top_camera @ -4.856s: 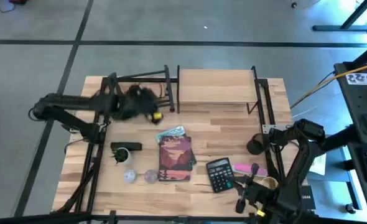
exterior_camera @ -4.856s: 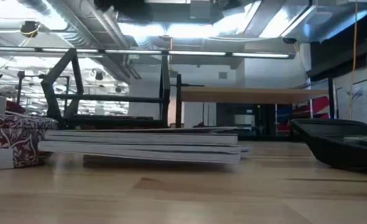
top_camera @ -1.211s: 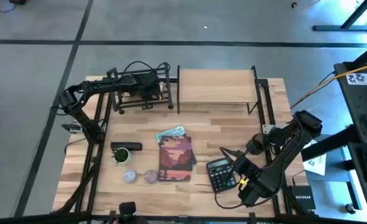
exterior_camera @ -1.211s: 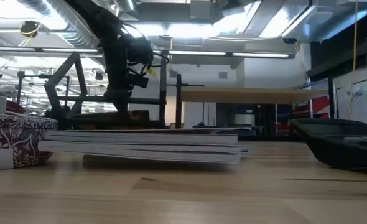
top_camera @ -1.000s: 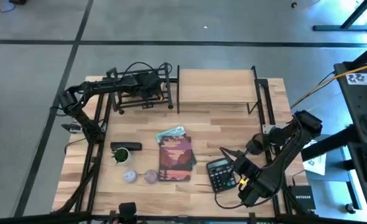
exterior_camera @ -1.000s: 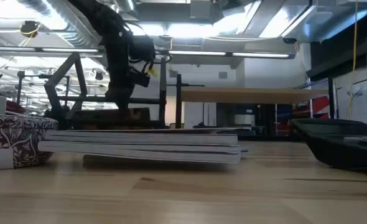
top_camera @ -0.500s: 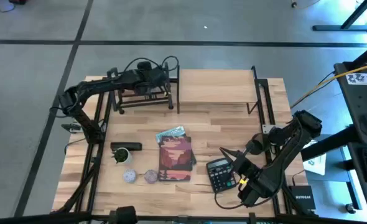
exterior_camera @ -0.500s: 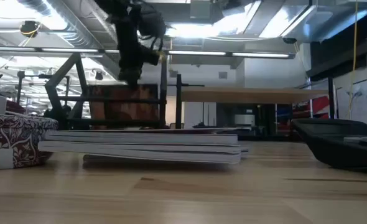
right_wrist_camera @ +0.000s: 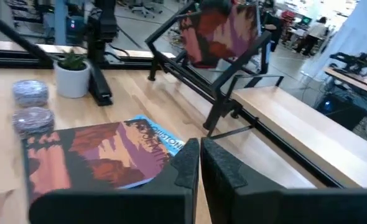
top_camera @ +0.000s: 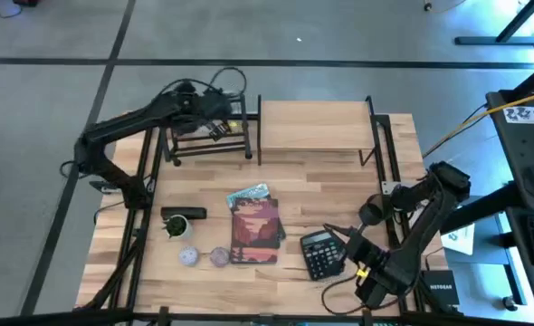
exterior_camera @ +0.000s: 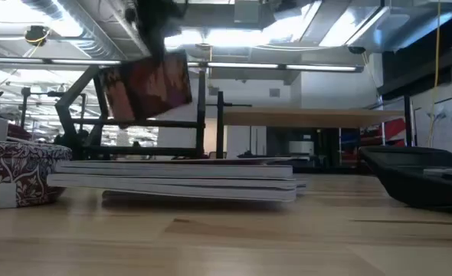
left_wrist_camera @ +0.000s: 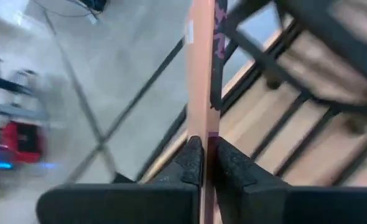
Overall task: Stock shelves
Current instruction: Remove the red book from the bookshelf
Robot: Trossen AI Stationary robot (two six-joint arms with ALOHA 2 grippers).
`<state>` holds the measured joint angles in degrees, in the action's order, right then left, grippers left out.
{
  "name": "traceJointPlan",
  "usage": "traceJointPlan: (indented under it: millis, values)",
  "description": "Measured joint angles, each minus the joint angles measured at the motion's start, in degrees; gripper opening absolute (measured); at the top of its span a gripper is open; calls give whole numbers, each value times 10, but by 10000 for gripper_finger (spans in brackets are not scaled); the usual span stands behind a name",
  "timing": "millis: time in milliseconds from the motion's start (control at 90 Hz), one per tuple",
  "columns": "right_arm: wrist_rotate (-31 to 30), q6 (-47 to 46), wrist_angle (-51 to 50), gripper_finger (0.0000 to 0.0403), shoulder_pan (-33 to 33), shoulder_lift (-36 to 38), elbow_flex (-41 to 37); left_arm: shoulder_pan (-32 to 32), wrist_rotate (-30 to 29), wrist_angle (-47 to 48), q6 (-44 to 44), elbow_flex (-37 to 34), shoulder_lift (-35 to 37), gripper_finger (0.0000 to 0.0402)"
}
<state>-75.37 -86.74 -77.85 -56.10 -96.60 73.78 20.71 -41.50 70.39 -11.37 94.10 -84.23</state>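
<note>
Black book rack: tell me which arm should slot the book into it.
Left. Its tool is already shut on the book, held above the black book rack. The right tool sits near the calculator.

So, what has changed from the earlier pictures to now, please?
The left gripper has lifted a thin reddish book up out of the black metal-bar rack; it is shut on the book, which now hangs tilted above the rack. The right gripper has drawn back a little beside the calculator. The stacked books, the plant pot and the light-wood shelf stayed in place.
</note>
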Motion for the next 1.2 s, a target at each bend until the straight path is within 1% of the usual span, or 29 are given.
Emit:
traceJointPlan:
  millis: [89,178,267,367,444,533,633,689,789,844,1022,1111,1200]
  values:
    - [-1,0,4,1,-12,0,0,-30,20,-5,-57,12,42,0]
    - [-12,3,18,1,-26,0,0,-73,25,-14,-103,19,83,0]
    - [-27,23,46,1,-44,0,0,-129,25,-26,-164,19,124,0]
    - [-42,65,94,1,-63,0,0,-199,23,-21,-255,17,164,0]
    - [-52,104,139,1,-77,0,0,-262,20,-27,-321,2,185,0]
    - [-59,157,189,1,-91,0,0,-329,16,-35,-385,-24,192,0]
    - [-77,200,237,1,-110,0,0,-390,5,-89,-428,-73,185,0]
    - [-83,218,258,1,-119,0,0,-418,-15,-147,-439,-111,177,0]
    - [-87,240,284,1,-137,0,0,-466,-98,-283,-452,-201,168,0]
    - [-89,242,295,1,-147,0,0,-486,-126,-372,-453,-258,167,0]
    - [-108,243,314,1,-172,0,0,-528,-116,-672,-483,-437,131,0]
    - [-114,243,314,1,-179,0,0,-542,-135,-807,-487,-492,107,0]
    - [-115,243,315,1,-179,0,0,-552,-142,-906,-498,-531,73,0]
